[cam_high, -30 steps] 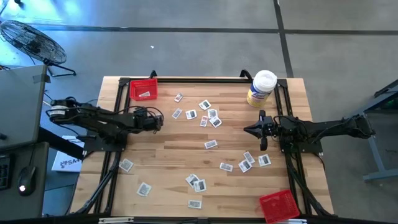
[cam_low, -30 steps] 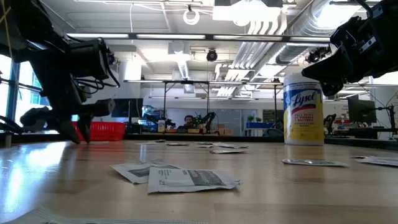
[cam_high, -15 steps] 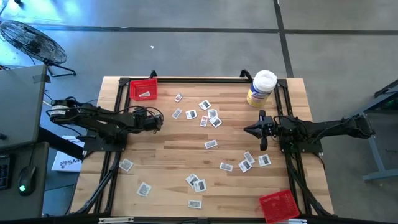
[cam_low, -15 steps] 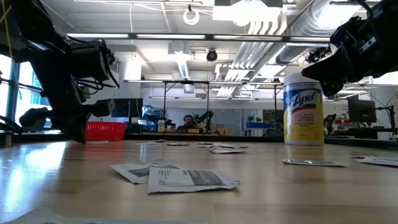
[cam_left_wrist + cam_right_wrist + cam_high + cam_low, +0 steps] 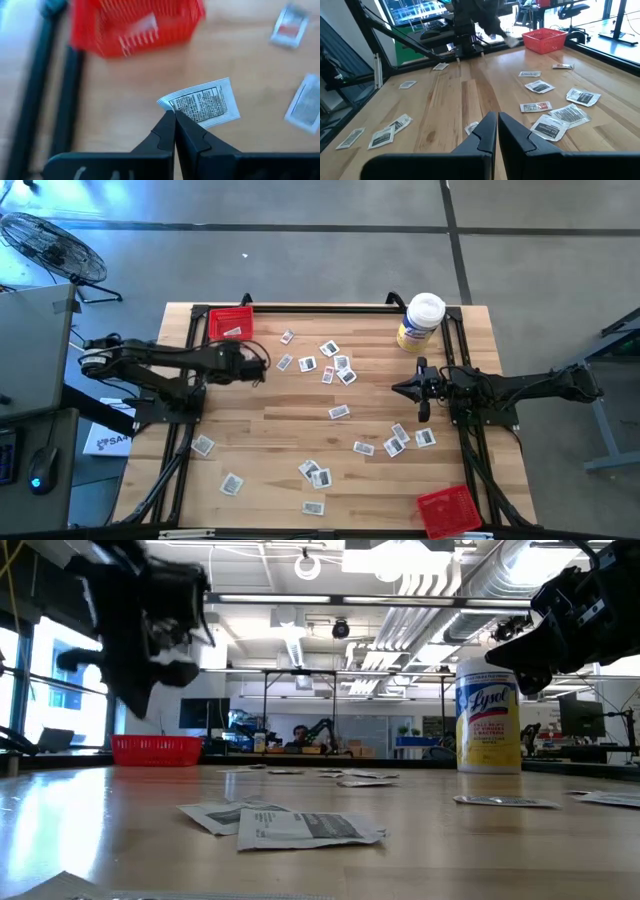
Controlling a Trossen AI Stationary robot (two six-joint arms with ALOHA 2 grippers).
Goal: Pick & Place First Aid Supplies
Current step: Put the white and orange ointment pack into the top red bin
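Your left gripper (image 5: 174, 116) is pinched shut on one packet (image 5: 201, 103), held by its corner, and the left wrist view shows that. From overhead the left gripper (image 5: 252, 366) is just a dark blob and you can't make out the packet at all. The wrist view also shows a red tray (image 5: 135, 22) on the table a bit ahead of the fingertips, with another packet (image 5: 142, 26) lying inside it. The low view shows that arm up off the table, which the overhead shot doesn't tell you.

The right gripper (image 5: 497, 123) has its fingers closed together with nothing between them, hanging over the right half of the table, near the white-lidded tub (image 5: 420, 321). The rest of the packets (image 5: 338, 412) lie scattered over the wood between and in front of both grippers. A second red tray (image 5: 446, 510) sits at the near right corner, well to the near side of the right gripper.
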